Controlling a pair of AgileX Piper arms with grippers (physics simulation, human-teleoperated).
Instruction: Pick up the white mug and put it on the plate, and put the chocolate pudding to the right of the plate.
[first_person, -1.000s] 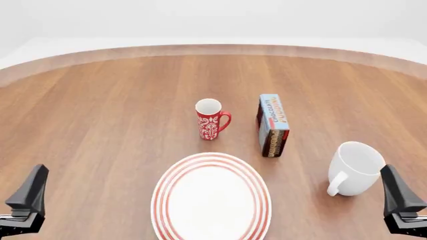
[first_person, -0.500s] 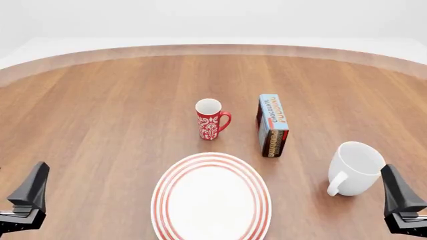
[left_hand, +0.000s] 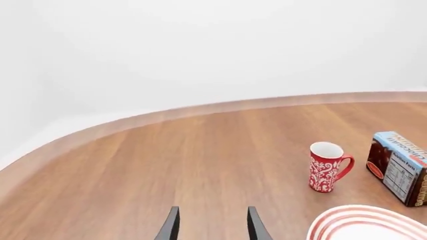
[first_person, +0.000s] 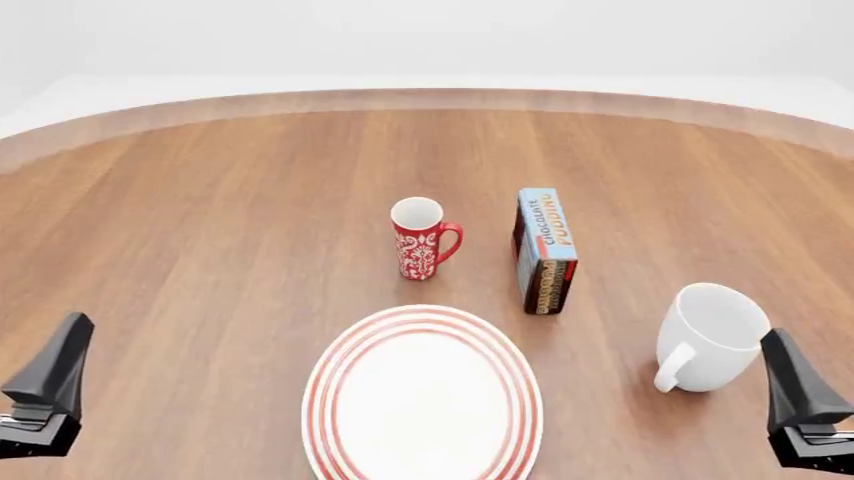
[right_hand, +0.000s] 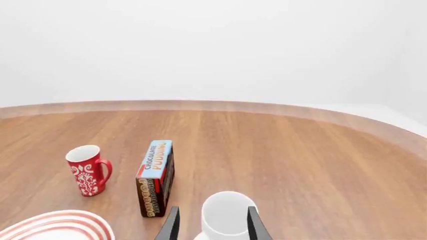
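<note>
The white mug stands upright at the right, handle toward the near side, just ahead of my right gripper. In the right wrist view the white mug shows beyond the open fingers, untouched. The plate lies at the near centre. The chocolate pudding stands on edge behind the plate's right side. My left gripper hovers open at the near left, far from everything; its fingers frame bare wood.
A red mug with a white pattern stands behind the plate, left of the pudding carton. The round wooden table's far edge curves across the back against a white wall.
My left gripper has drifted slightly to the left. The right gripper and all objects are where they were.
</note>
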